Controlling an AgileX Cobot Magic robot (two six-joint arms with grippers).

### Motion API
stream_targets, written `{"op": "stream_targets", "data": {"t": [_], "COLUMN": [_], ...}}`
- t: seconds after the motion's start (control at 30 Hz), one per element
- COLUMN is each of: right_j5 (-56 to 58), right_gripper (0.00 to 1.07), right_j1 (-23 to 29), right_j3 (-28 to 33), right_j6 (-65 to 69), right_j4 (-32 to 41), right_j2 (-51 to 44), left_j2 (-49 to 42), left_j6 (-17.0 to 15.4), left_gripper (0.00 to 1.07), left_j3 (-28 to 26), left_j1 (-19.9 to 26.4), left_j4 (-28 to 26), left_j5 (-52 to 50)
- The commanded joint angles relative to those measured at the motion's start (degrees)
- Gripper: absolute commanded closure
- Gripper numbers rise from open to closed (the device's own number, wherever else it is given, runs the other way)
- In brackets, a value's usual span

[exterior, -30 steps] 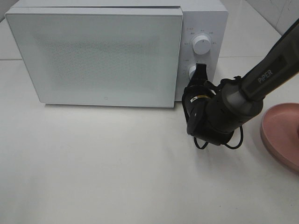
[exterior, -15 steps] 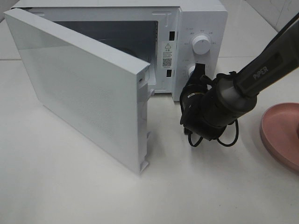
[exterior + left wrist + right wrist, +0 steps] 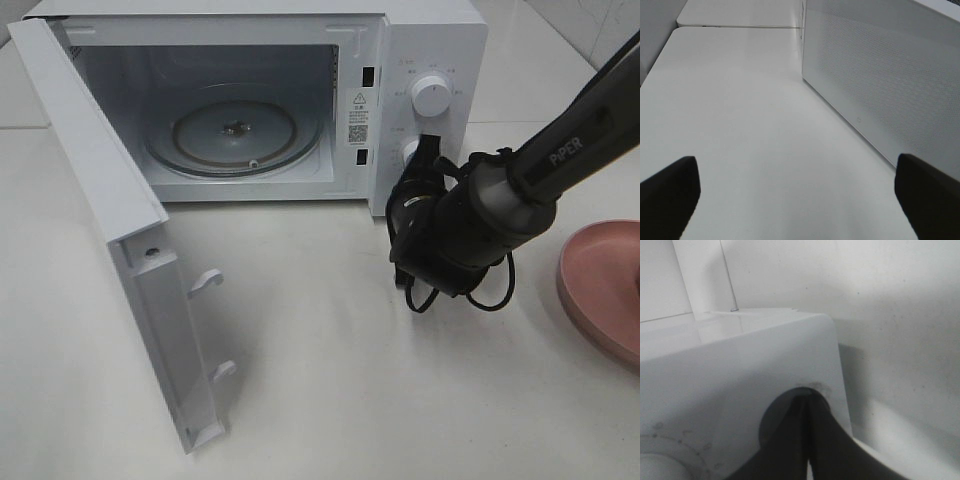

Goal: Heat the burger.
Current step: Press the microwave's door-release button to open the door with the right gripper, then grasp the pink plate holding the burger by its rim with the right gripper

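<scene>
The burger is out of view in every frame. The white microwave (image 3: 436, 40) stands at the back with its door (image 3: 95, 205) swung wide open to the left. Its glass turntable (image 3: 236, 135) is bare. My right gripper (image 3: 427, 152) is shut, with its tips against the lower round button (image 3: 409, 150) of the control panel. In the right wrist view the shut fingers (image 3: 812, 440) press into that button's recess. My left gripper (image 3: 800, 200) is open and holds nothing; it faces the door's outer face (image 3: 880, 85) and does not show in the exterior high view.
A shallow pink plate (image 3: 600, 280) lies at the right edge, partly cut off. The upper dial (image 3: 431, 95) sits above the button. The open door reaches far forward over the left of the white table (image 3: 330, 400). The right arm's cable loops hang under its wrist (image 3: 460, 290).
The microwave door has swung from shut to wide open, toward the front left. My right gripper has stayed at the lower button, barely shifting.
</scene>
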Motion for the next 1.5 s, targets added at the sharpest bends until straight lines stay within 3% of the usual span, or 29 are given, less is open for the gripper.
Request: {"op": "stream_targets", "data": {"t": [0.03,0.23,0.87,1.2,1.5], "right_j5": [-9.1,-8.4,11.3,26.1,52.7], "right_gripper": [1.07,1.07,1.07,1.07,1.07], "right_j1": [-2.5,-1.7,-1.7,-2.1,-9.9], "right_j3": [-2.7,-0.3,11.0,14.0,13.6], "right_j6": [-0.5,-0.9,-13.9,-37.4,-66.2], "right_j4": [-10.8,-10.7,-12.4,-12.4,-14.7], "right_j2": [-3.0,-4.5,-13.6,-21.7,-28.8], "left_j2": [-1.4,-1.4,-1.4,-1.4,-1.4], "left_j6": [0.1,0.1,0.1,0.1,0.1], "left_gripper": [0.09,0.09,0.09,0.09,0.09], "left_j3": [0.1,0.1,0.1,0.1,0.1], "left_j1": [-0.1,-0.1,-0.1,-0.1,-0.1], "left_j4": [-0.2,-0.2,-0.2,-0.2,-0.2], "left_j5": [-0.6,-0.6,-0.6,-0.6,-0.6]}}
